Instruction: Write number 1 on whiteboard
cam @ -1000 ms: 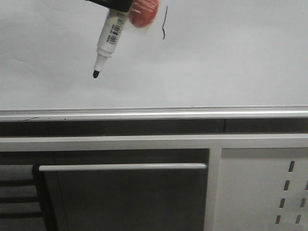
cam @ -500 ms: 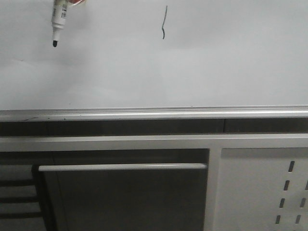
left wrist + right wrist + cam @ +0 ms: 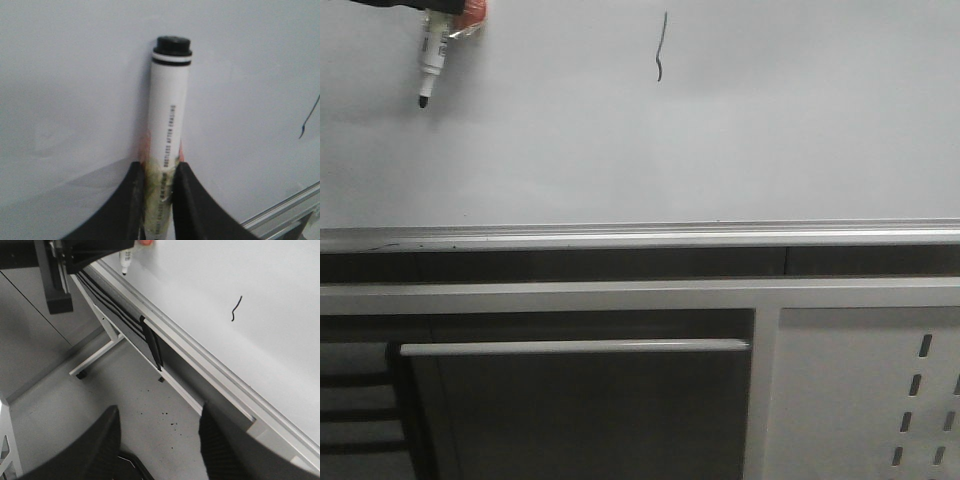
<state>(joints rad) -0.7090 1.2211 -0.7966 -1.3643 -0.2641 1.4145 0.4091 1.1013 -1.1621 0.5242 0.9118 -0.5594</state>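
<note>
Written: thin dark wavy number 1 (image 3: 661,47) on the pale grey-white whiteboard (image 3: 770,130).
Left gripper (image 3: 159,172): clamps white black-tipped marker (image 3: 431,60), well left of the stroke.
Right gripper (image 3: 160,440): spread, empty.
Left: apparently nothing.

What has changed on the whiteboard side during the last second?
The left end effector, gripping the marker, carried it away from the number 1, to the left and upward along the whiteboard, then slightly lower again. The tip is off the stroke. Nothing was released. The 1, the board and its rail stayed as they were.
</note>
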